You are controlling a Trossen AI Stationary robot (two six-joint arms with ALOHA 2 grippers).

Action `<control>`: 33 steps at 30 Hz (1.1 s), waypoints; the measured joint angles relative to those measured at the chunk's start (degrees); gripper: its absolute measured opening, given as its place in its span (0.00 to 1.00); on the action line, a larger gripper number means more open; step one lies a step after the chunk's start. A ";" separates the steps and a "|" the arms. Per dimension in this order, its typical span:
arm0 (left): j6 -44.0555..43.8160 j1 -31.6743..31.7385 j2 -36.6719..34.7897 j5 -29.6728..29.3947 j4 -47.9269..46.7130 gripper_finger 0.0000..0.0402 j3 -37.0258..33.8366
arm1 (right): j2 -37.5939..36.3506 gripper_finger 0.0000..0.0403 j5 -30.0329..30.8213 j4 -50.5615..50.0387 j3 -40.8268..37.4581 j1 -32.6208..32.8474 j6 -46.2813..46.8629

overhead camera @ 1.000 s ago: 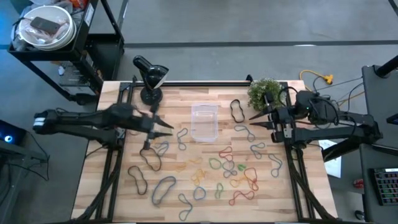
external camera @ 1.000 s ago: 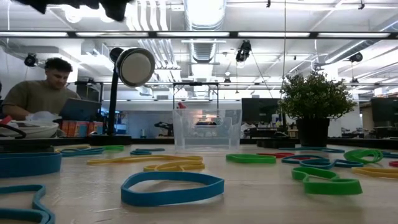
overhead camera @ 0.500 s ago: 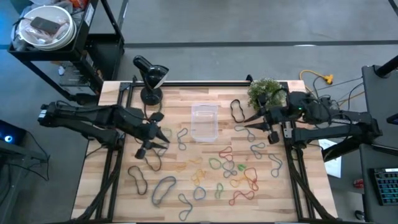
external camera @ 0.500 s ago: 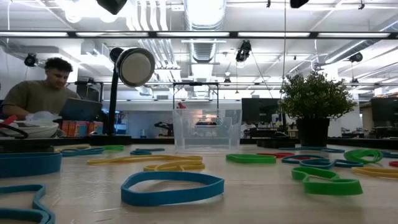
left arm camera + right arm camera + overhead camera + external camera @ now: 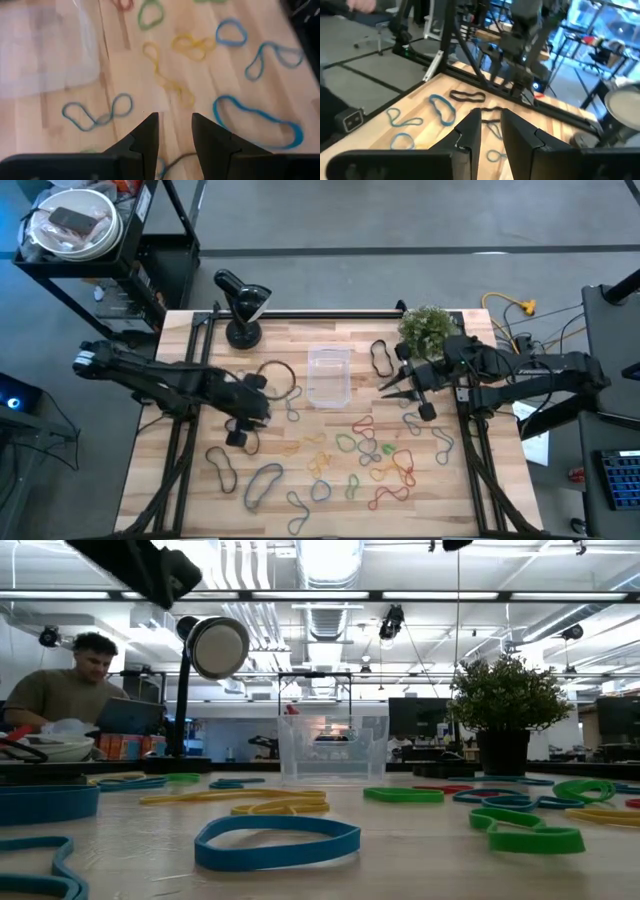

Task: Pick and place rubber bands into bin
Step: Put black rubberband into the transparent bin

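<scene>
Left jaws (image 5: 173, 131) parted by a narrow gap, nothing between them, hovering over bare wood left of the bin (image 5: 328, 376), with a blue band (image 5: 97, 112) and a yellow band (image 5: 167, 75) lying just ahead on the table (image 5: 290, 470). Left arm (image 5: 160, 380) reaching in from the table's left edge, gripper near a dark band (image 5: 279, 376) beside the bin. Right jaws (image 5: 490, 127) also slightly apart and empty, held above the table right of the bin, pointed toward it, near the black band (image 5: 382, 357) by the plant (image 5: 428, 328). Right arm (image 5: 520, 370) coming in from the right edge. Bin clear, upright, at mid-table toward the back; contents not discernible. Bands (image 5: 375, 455) scattered flat across the table's front half and right side, in green, red, yellow, blue and grey, all outside the bin and well apart from both jaws. In the low view, a blue band (image 5: 277, 839) closest, yellow (image 5: 265, 802) and green (image 5: 525, 830) ones farther back, bin (image 5: 333, 750) behind them. Lamp (image 5: 243, 308) at the back left corner. Person (image 5: 62, 685) seated beyond the table at left.
</scene>
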 joint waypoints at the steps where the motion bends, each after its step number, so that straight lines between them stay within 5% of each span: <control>1: -0.04 -0.76 1.09 -0.85 -0.14 0.25 0.00 | -0.06 0.17 0.15 -0.02 0.00 0.81 -0.61; 9: -4.55 -6.56 10.08 -7.93 -8.06 0.24 -0.04 | -1.01 0.17 1.10 0.77 0.31 7.99 -4.24; 33: -11.52 -9.45 20.87 -11.00 -7.87 0.14 -8.15 | -1.49 0.17 12.41 -0.92 -0.33 21.38 -5.09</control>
